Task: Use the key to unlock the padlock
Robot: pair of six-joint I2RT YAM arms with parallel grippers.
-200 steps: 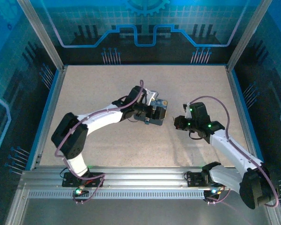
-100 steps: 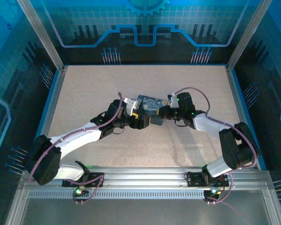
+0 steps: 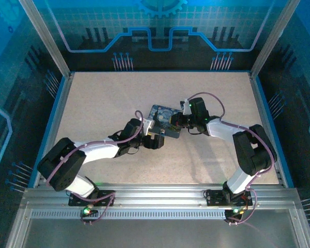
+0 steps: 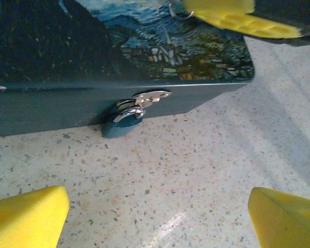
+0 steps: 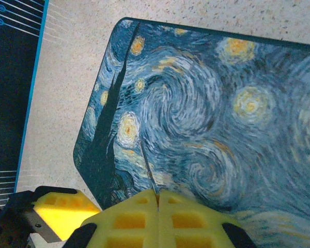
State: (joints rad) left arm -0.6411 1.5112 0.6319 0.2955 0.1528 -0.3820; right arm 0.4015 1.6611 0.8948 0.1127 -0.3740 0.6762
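Observation:
The padlock, a tiny dark bluish body with a silvery shackle, hangs from the hasp on the front wall of the starry-night tin. My left gripper is open, low over the table just in front of the padlock, with nothing between its yellow fingers. Above the tin's lid, my right gripper is shut on the key, a thin dark sliver sticking out past the pads. In the top view the left gripper and right gripper flank the tin.
The tin lies mid-table on the speckled tabletop. Blue walls and metal posts enclose the table on three sides. Both arms reach in from the near edge and meet at the tin; open tabletop lies to the left, right and behind.
The right gripper has come from apart on the right to over the tin's lid. The left arm has pulled back, its gripper now just in front of the tin.

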